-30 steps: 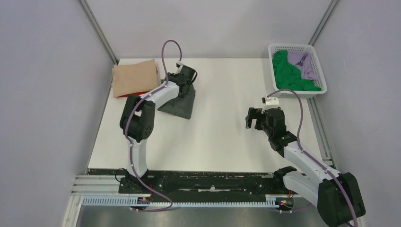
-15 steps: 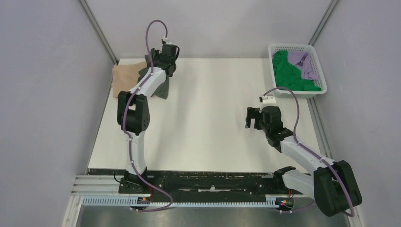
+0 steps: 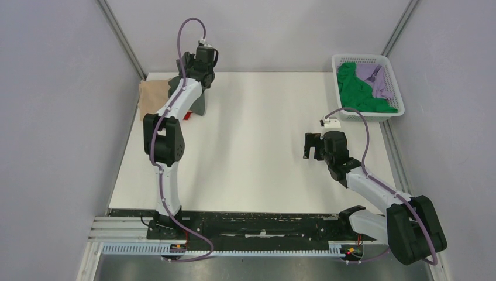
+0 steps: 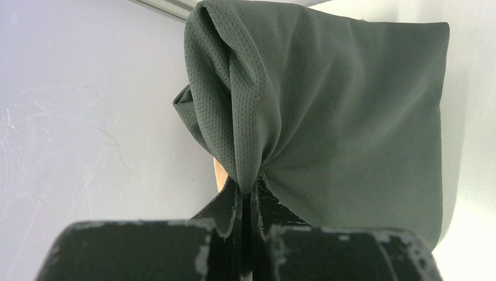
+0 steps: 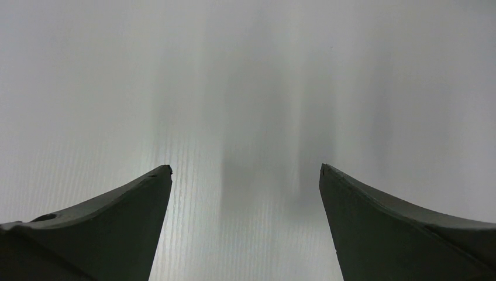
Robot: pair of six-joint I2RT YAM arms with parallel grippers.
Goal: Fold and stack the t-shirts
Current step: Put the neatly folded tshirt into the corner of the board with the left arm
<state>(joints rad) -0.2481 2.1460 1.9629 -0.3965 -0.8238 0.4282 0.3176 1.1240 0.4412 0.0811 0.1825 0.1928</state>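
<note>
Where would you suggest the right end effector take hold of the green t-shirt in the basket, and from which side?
Probably from above, pinching the bunched left part of the green t-shirt: the walls of the basket block the sides, the lilac t-shirt overlies its right, and the right end effector is open.

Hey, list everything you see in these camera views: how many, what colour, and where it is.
table: one, white, under everything.
tan t-shirt: one, tan, folded at the far left corner.
red t-shirt: one, red, only a sliver showing near the tan one.
dark grey t-shirt: one, dark grey, hanging over the far left corner.
basket: one, white lattice, far right corner.
green t-shirt: one, green, crumpled in the basket.
lilac t-shirt: one, lilac, in the basket with the green one.
left pincer: black, shut on the dark grey t-shirt.
right pincer: black, open, empty, above the table's right side.
</note>
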